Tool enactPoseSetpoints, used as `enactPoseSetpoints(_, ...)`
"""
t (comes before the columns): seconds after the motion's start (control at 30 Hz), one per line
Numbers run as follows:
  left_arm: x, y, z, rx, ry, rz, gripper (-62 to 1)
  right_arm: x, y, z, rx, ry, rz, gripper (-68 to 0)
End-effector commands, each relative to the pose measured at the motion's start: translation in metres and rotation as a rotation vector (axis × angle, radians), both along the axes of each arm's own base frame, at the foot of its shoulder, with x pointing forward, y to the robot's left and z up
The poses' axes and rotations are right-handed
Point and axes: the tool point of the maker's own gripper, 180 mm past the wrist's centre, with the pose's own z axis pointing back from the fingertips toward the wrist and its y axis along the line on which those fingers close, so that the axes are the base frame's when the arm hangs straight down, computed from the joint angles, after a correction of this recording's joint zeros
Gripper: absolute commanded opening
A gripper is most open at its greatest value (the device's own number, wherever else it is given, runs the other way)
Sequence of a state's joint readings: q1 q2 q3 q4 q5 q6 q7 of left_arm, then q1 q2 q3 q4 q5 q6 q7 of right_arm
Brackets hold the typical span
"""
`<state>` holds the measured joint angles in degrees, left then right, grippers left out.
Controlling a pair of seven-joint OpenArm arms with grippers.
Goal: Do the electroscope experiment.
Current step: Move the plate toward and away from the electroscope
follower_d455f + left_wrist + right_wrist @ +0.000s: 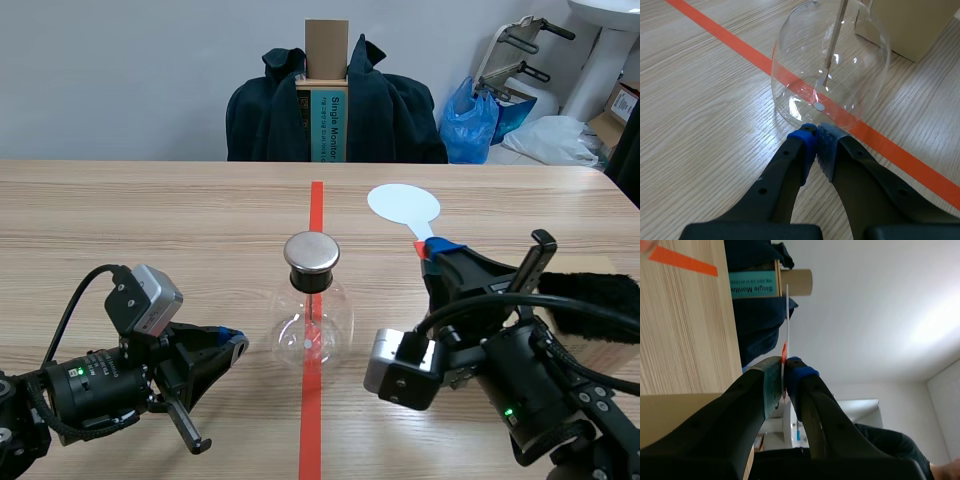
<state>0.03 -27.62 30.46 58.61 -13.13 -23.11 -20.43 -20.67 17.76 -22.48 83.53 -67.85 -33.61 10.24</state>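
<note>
Glass flask (312,325): centre, metal cap (312,253).
Right claw (436,250): pinching white paddle (403,205).
Left claw (235,342): pressed together, empty.
Paddle: we should ease it toward cap.

**Robot lab / test room, office-type bldg**

You're at a wood-grain table (150,200) marked w/ an orange-red tape line (316,205). On it are two camera-fitted robot arms, left arm (90,385) & right arm (540,390), plus a glass electroscope flask (311,325). Behind it you've got a plain grey wall (120,70), a dark jacket (390,110) over a chair, a "Single Monitor" carton (327,60), a blue plastic bag (468,120) & cardboard boxes (622,100).
</note>
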Motion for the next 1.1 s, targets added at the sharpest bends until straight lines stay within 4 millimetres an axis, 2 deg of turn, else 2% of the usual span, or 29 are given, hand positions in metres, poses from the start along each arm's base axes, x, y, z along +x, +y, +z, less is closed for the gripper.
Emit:
enactPoseSetpoints(0.0, 0.005, -0.005, 0.012, -0.037, -0.03, 0.001, -58.5, 0.007, -0.006, 0.013, 0.009, -0.041, -0.025, -66.7)
enactPoseSetpoints(0.2, 0.005, -0.005, 0.012, -0.037, -0.03, 0.001, -58.5, 0.008, -0.007, 0.013, 0.009, -0.041, -0.033, -66.7)
enactPoseSetpoints(0.7, 0.005, -0.005, 0.012, -0.037, -0.03, 0.001, -58.5, -0.023, 0.044, 0.015, -0.004, -0.066, 0.302, -66.7)
enactPoseSetpoints(1.07, 0.005, -0.005, 0.012, -0.037, -0.031, 0.002, -58.5, -0.038, 0.06, 0.015, -0.009, -0.073, 0.422, -66.7)
